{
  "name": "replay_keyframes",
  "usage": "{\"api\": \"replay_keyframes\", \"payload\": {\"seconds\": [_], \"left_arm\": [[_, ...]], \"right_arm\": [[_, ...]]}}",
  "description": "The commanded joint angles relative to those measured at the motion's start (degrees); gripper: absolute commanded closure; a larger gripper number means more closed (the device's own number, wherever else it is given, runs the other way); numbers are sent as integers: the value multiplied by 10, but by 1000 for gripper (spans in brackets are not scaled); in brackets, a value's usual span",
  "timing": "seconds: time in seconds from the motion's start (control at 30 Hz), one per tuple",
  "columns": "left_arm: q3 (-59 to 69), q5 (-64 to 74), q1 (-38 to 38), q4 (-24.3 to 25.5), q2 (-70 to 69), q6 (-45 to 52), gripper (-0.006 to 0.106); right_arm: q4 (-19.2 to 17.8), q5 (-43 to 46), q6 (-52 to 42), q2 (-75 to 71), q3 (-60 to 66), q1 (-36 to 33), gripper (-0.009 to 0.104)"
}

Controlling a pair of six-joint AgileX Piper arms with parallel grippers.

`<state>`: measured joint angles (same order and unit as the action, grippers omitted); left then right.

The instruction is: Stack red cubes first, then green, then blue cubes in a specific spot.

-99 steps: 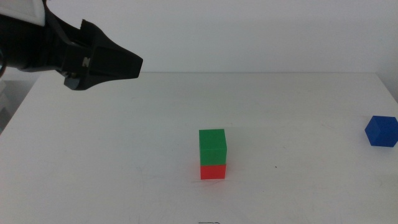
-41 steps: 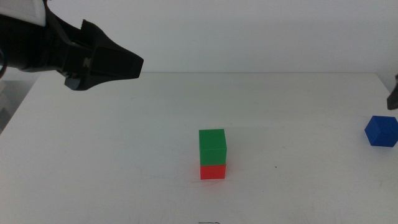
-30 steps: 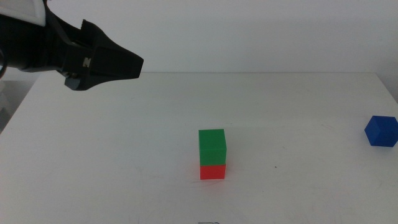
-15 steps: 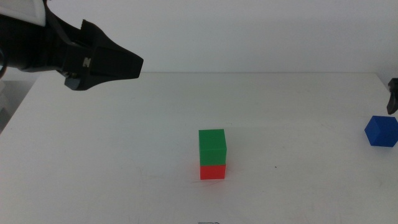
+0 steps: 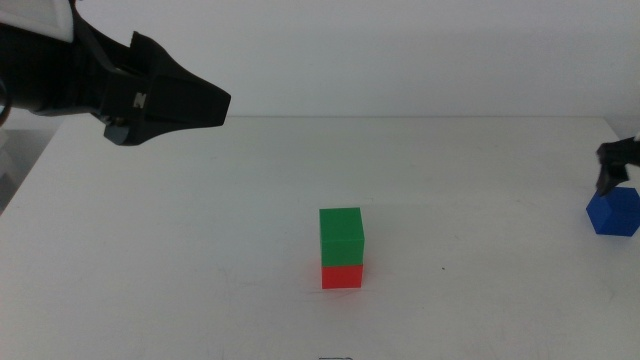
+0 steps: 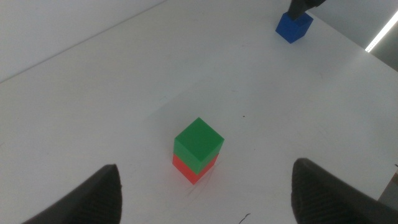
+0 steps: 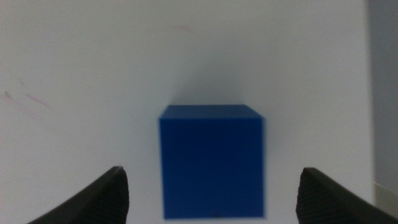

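Stack: the green cube [image 5: 341,236] sits squarely on the red cube [image 5: 342,276], and the pair stands on the white table [image 5: 200,260]; this stack serves as the landmark for the lines below.
Red cube: at the bottom of the stack, resting on the tabletop, with only its lower part showing under the green one.
Green cube: on top, its edges lined up with the red cube beneath it.
Blue cube: [image 5: 613,211] alone on the table, well apart from the stack, off to the robot's right near the table's edge.
Right gripper: [image 7: 208,186] hangs just over the blue cube; its two dark jaws are spread wide, one on either side of the cube and clear of its faces. The wrist picture is blurred, so whether the tips have reached the cube's level is hard to judge.
Left gripper: [image 6: 205,186] raised above the table, well away from the stack on the robot's left and further back; jaws parted wide, nothing between them.
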<state>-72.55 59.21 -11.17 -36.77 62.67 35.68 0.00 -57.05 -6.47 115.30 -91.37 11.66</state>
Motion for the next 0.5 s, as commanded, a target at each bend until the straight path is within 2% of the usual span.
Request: {"api": "replay_keyframes", "payload": {"seconds": [0.0, 0.47], "left_arm": [[-13, -28, -1, -30, -8, -2, 7], [-13, -28, -1, -30, -8, -2, 7]], "right_arm": [[-10, 17, -7, -20, -19, -7, 5], [-22, 42, -3, 14, -19, -14, 5]]}}
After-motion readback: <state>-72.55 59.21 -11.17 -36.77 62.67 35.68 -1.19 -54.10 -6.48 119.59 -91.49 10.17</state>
